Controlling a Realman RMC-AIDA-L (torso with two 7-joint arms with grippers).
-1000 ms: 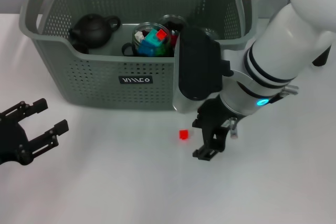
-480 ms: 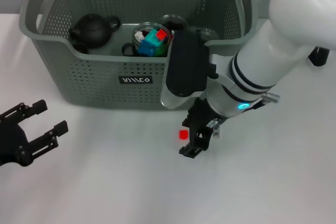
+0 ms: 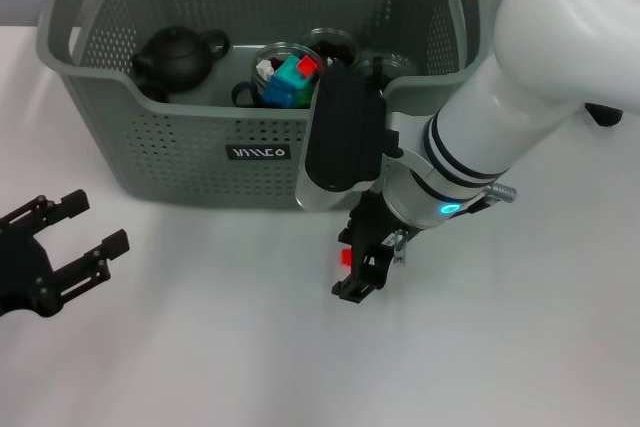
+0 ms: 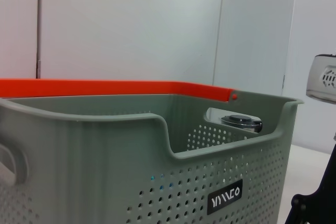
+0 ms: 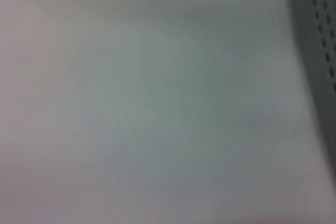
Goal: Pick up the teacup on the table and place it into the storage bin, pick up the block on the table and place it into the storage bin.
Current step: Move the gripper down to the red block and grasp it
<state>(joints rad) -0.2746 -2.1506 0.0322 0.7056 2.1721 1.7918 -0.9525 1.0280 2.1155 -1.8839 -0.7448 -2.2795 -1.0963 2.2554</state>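
Right gripper (image 3: 360, 269): down on the bench (image 3: 200, 347) just near of the storage bin, straddling the little red block. The jaws haven't shut on it yet, they are only around it.
Block (image 3: 346, 257): only a sliver of red shows on the left side of the black fingers, sitting on the bench surface. I'd guess I'm right at the grab, so the arm came in steep from the right to drop over something that small.
Right arm: big white forearm slants across the bin's near right corner, so lifting out will need care not to clip the wall.
Storage bin (image 3: 180, 147): grey perforated basket at the far side, orange handle tops, black label on the near wall. Its near rim dips in the middle, probably the easy way in.
Inside the bin: a dark teapot (image 3: 178, 55) on the left, a glass cup (image 3: 285, 75) holding coloured blocks in the middle. Looks like the teacup half is done, though I can't be sure.
Left gripper (image 3: 55, 252): parked near left, fingers spread, holding nothing, well apart from the action.
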